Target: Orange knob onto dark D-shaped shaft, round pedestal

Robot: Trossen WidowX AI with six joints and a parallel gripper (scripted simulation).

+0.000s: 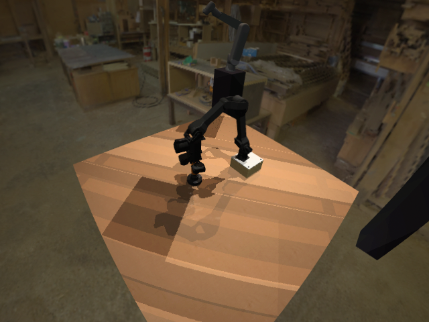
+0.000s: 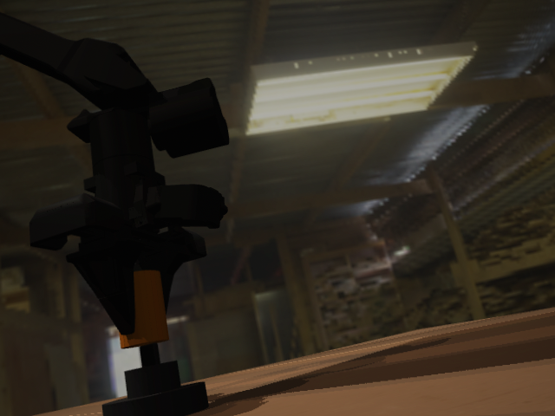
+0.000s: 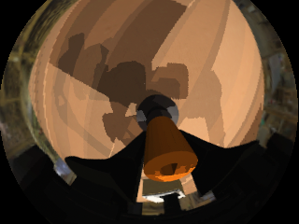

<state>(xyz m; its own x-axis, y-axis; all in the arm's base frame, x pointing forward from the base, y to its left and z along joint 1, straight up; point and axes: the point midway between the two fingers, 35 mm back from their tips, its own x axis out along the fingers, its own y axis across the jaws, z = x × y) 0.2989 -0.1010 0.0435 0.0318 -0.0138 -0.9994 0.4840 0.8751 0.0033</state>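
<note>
In the top view, the black 6-joint arm [image 1: 221,109] reaches over the wooden table [image 1: 242,239]. In the exterior view, the black parallel-jaw gripper [image 2: 147,308] [image 3: 163,133] pinches the orange tapered knob [image 2: 151,304] [image 3: 165,145] above the black round stepped pedestal [image 2: 154,398] [image 3: 144,120], with dark shaft [image 2: 150,356] visible between them. In the wrist view, 2 fingers flank the knob.

1 knob [image 2: 151,308] [image 3: 169,147], 1 pedestal [image 1: 194,180] [image 2: 154,393] [image 3: 168,104], 1 shaft [image 2: 149,355], 1 arm [image 1: 212,115] [image 2: 109,67], 1 tool [image 1: 195,170] [image 2: 146,313] [image 3: 163,133], 1 table [image 1: 235,277] [image 2: 403,380] [image 3: 243,70].

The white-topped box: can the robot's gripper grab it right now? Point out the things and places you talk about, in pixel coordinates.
Probably not: the gripper [image 2: 146,331] [image 3: 163,133] is busy holding the orange knob [image 2: 151,308] [image 3: 165,140], and the arm's own foot seems to stand on the box [image 1: 255,161].
</note>
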